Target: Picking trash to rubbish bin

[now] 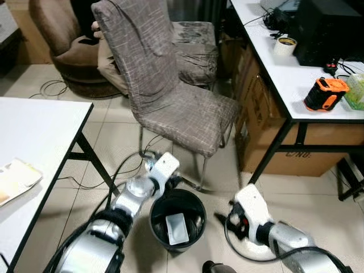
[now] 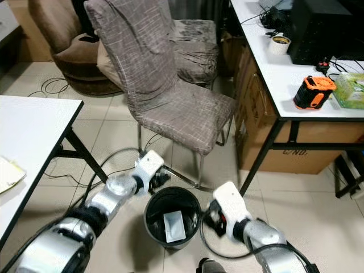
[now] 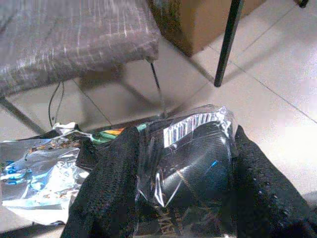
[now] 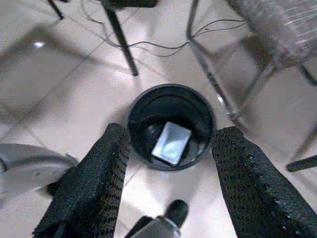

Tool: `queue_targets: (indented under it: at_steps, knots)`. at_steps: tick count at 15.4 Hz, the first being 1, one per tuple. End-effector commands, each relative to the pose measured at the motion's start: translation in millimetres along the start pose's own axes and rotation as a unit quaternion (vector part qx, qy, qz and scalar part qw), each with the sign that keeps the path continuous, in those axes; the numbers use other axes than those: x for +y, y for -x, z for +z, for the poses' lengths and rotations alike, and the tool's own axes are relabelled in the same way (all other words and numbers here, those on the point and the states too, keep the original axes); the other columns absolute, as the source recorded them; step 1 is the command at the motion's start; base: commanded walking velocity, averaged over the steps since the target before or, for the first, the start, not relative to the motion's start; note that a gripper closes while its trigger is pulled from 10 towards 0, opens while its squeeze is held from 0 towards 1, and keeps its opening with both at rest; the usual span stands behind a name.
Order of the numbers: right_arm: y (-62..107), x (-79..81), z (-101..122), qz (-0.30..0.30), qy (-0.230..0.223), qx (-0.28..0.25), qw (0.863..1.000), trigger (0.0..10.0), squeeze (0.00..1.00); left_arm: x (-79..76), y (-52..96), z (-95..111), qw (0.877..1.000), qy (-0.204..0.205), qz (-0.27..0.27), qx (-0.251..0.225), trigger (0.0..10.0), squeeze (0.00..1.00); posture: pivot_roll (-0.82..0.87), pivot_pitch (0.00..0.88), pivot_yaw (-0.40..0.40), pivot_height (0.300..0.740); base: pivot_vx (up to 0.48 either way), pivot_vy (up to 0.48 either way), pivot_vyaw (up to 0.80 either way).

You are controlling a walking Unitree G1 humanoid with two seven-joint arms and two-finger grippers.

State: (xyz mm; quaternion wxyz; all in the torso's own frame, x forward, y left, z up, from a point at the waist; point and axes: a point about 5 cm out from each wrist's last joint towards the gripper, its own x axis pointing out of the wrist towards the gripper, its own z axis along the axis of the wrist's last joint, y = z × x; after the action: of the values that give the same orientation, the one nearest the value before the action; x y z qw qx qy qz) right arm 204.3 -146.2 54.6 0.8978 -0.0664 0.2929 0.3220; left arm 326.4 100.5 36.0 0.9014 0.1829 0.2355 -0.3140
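The left gripper [image 3: 173,198] clamps a crinkly foil wrapper [image 3: 193,153] just behind the rim of the black bin [image 1: 159,227]. It should reach over the opening before releasing (one flat packet [image 4: 171,143] lies inside). The right gripper [image 4: 168,173], empty, spread, hovers nearby. The wrapper's print is illegible.

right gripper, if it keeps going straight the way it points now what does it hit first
Most likely the black rubbish bin. In the wrist view the right gripper has its fingers apart, aimed at the bin's open mouth, where a pale flat packet lies inside. Depth is unclear, so it might meet the rim first.
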Motion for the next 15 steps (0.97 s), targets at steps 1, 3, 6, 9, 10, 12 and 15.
queue_targets:
  at_steps: [1,3,6,9,10,12,15]
  knots:
    - [2.7,5.8,4,0.025,0.000,-0.008,1.000,10.0,0.00,-1.5,-1.2,3,1.000,-0.004,-0.009,-0.005,10.0,0.00,-0.13,0.104,0.029,0.740,0.000,0.000,0.00]
    - [3.7,8.4,4,0.044,-0.008,-0.007,0.999,10.0,0.00,-5.8,-3.4,8,0.999,0.014,-0.026,-0.020,10.0,0.00,-0.13,0.101,0.030,0.740,0.000,0.000,0.00]
    - [2.3,6.0,5,0.035,-0.005,-0.008,0.999,10.0,0.00,-17.2,-5.5,15,0.995,0.039,-0.070,-0.057,10.0,1.00,-0.13,0.098,0.029,0.740,0.000,0.000,0.00]
    - [2.8,5.0,5,0.033,-0.005,-0.008,0.999,10.0,0.00,-18.9,-6.3,21,0.992,0.057,-0.075,-0.078,10.0,1.00,-0.14,0.098,0.029,0.740,0.000,0.000,0.00]
    - [3.1,5.2,5,0.034,-0.004,-0.006,0.999,10.0,0.00,-20.2,-6.7,23,0.991,0.065,-0.081,-0.083,10.0,1.00,-0.14,0.097,0.029,0.740,0.000,0.000,0.00]
    - [3.1,5.7,6,0.031,-0.002,-0.009,0.999,10.0,0.00,-14.1,-4.8,26,0.991,0.071,-0.050,-0.107,10.0,1.00,-0.13,0.092,0.027,0.740,0.000,0.000,0.00]
    - [0.1,-3.8,11,-0.072,-0.028,-0.047,0.996,10.0,0.00,10.6,29.9,8,0.975,0.131,0.045,-0.175,10.0,0.00,-0.09,0.057,0.023,0.740,0.000,0.000,0.00]
